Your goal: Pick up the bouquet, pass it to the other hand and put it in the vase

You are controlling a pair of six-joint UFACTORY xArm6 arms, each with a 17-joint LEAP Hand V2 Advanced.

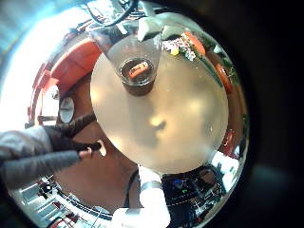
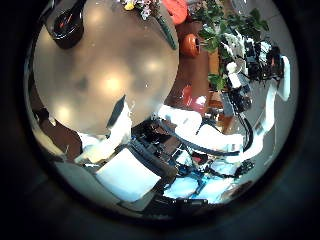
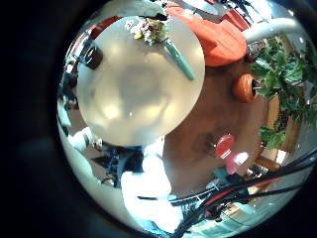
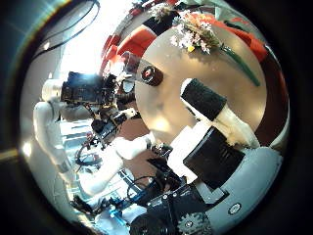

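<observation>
The bouquet point(image 4: 201, 29), small flowers on a long stem, lies flat near the edge of the round table point(image 1: 176, 123). It also shows in the right little finger side palm view point(image 3: 163, 40) and in the left little finger side palm view point(image 1: 180, 45). The vase point(image 1: 139, 74), a dark open cup, stands upright on the table away from the bouquet; it also shows in the right thumb side palm view point(image 4: 150, 73). My left hand point(image 2: 125, 160) and my right hand point(image 4: 220, 132) are both high above the table, fingers straight, holding nothing.
Chairs point(image 3: 213, 40) stand round the far side of the table. A potted plant point(image 3: 282, 89) stands on the floor beside it. The other arm's hand shows in the left thumb side palm view point(image 2: 238, 85), off the table's side.
</observation>
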